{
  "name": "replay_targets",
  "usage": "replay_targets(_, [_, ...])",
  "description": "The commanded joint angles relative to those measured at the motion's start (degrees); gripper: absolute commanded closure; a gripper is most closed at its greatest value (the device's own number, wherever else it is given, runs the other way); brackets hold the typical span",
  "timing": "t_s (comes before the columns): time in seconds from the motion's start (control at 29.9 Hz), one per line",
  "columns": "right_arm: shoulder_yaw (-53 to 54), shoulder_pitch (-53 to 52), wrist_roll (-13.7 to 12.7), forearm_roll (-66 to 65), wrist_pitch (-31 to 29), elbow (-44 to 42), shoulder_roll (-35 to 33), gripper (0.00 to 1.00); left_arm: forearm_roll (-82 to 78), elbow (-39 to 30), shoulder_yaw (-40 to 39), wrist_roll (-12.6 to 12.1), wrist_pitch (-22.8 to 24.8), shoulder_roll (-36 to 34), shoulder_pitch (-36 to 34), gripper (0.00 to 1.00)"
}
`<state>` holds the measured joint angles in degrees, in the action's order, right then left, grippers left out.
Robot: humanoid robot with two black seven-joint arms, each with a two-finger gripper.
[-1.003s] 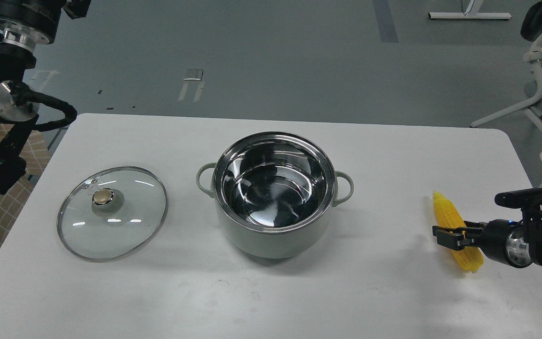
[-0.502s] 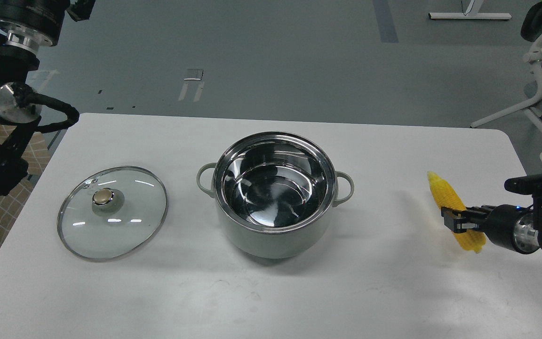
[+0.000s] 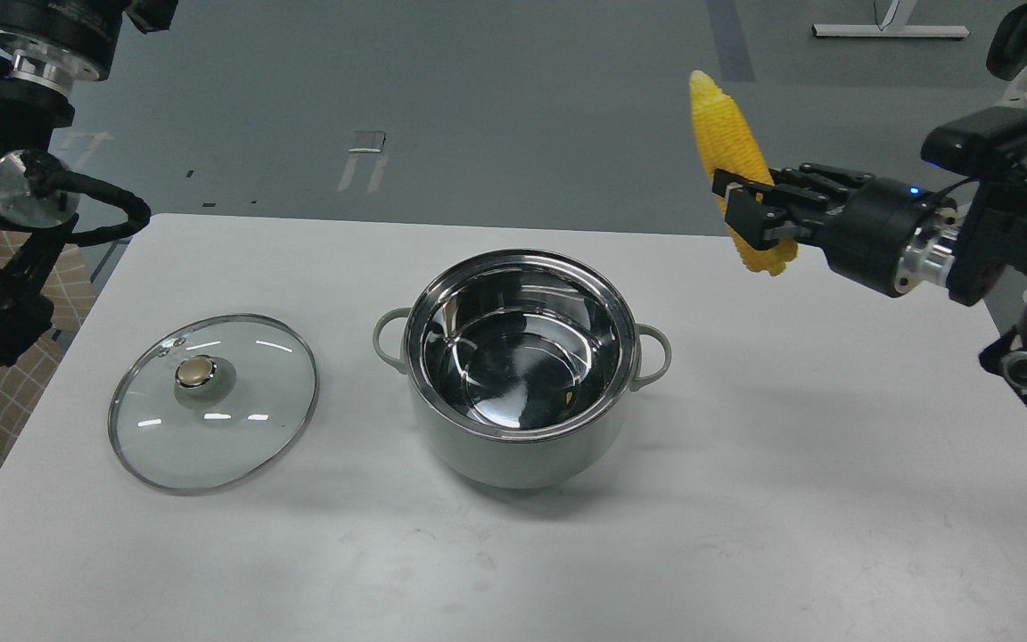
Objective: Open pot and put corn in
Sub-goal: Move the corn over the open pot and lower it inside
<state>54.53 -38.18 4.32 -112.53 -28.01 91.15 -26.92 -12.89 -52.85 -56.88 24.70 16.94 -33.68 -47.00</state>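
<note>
The pale grey-green pot (image 3: 519, 446) stands open in the middle of the white table, its shiny steel inside empty. My right gripper (image 3: 747, 207) is shut on the yellow corn (image 3: 731, 141) and holds it high in the air, up and to the right of the pot, tip pointing up. The glass lid (image 3: 210, 401) with its gold knob lies flat on the table left of the pot. My left arm (image 3: 14, 178) is raised at the far left; its gripper is out of view.
The white table (image 3: 745, 499) has rounded far corners and ends near the right side of the view. A white chair frame (image 3: 1022, 178) stands on the floor at the far right. A tiled floor patch shows at the left.
My right gripper has lifted the corn off the table's right side and carried it up and to the left, toward the pot. The pot, lid and left arm have not moved.
</note>
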Motion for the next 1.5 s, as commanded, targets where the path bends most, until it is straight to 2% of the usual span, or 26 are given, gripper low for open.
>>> replay_targets(0.0, [-9.24, -4.79, -1.24, -0.41, 0.01, -1.85, 5.99, 0.9, -0.03, 0.03, 0.02, 0.0, -0.06, 0.11, -0.02, 0.03])
replay_targets(0.13, [-16.01, -6.2, -2.3, -0.67, 0.01, -5.97, 9.69, 0.89, -0.03, 0.03, 0.11, 0.0, 0.11, 0.2, 0.07, 0.02])
replay_targets(0.3, [-19.37, -6.12, -2.39, -3.13, 0.01, -9.06, 10.22, 0.82, -0.03, 0.03, 0.11, 0.0, 0.29, 0.02, -0.02, 0.02])
replay_targets(0.33, [-19.37, -6.12, -2.39, -3.04, 0.01, -9.24, 10.48, 0.76, -0.03, 0.03, 0.19, 0.0, 0.29, 0.02, -0.02, 0.02])
replay_targets(0.37, [-19.37, -6.12, -2.39, -3.04, 0.01, -9.41, 10.83, 0.65, -0.11, 0.03, 0.28, 0.0, 0.29, 0.02, -0.02, 0.02])
replay_targets(0.43, [-19.37, -6.12, -2.39, -3.04, 0.01, -9.42, 11.01, 0.54, -0.12, 0.03, 0.2, 0.0, 0.29, 0.02, -0.02, 0.02])
replay_targets(0.47, [-19.46, -6.12, -2.39, -2.96, 0.01, -9.33, 11.01, 0.43, -0.12, 0.03, 0.19, 0.0, 0.29, 0.02, -0.02, 0.02])
replay_targets(0.53, [-19.46, -5.94, -2.3, -2.87, 0.01, -9.15, 10.93, 0.31, -0.12, 0.03, 0.11, 0.0, 0.29, 0.02, -0.02, 0.02])
replay_targets(0.64, [-19.46, -5.68, -2.3, -2.87, 0.01, -9.33, 10.93, 0.17, -0.12, -0.14, 0.11, 0.0, 0.29, 0.02, -0.02, 0.02])
replay_targets(0.67, [-19.46, -5.68, -2.3, -2.87, 0.01, -9.33, 10.93, 0.17, -0.12, -0.15, 0.11, 0.0, 0.29, 0.02, -0.02, 0.02])
replay_targets(0.7, [-19.46, -5.68, -2.3, -2.87, 0.01, -9.33, 11.01, 0.09, -0.12, -0.15, 0.11, 0.0, 0.29, 0.02, -0.02, 0.02])
replay_targets(0.74, [-19.46, -5.77, -2.3, -2.87, 0.01, -9.24, 11.01, 0.06, -0.12, -0.15, 0.11, 0.09, 0.29, 0.02, -0.02, 0.02])
replay_targets(1.0, [-15.7, -6.21, -2.21, -2.43, 0.01, -8.98, 11.28, 0.01, -0.12, -0.15, 0.02, 0.09, 0.38, 0.02, -0.02, 0.02])
replay_targets(1.1, [-8.84, -6.21, -2.21, -2.34, 0.01, -9.33, 12.68, 0.01, -0.12, -0.15, 0.02, 0.09, 0.38, 0.02, -0.02, 0.02])
replay_targets(1.24, [10.11, -6.29, -2.03, -1.99, 0.01, -10.9, 21.45, 0.0, -0.12, -0.15, 0.02, 0.09, 0.38, 0.11, 0.24, 0.02])
replay_targets(1.34, [18.91, -7.17, -2.03, 0.28, 0.01, -12.83, 24.97, 0.0, -0.03, -0.15, -0.07, 0.09, 0.47, 0.11, 0.33, 0.02])
replay_targets(1.47, [25.18, -11.29, -1.95, 8.0, 0.01, -18.36, 25.08, 0.0, -0.03, -0.06, 0.11, 0.0, 0.47, 0.02, 0.42, 0.02])
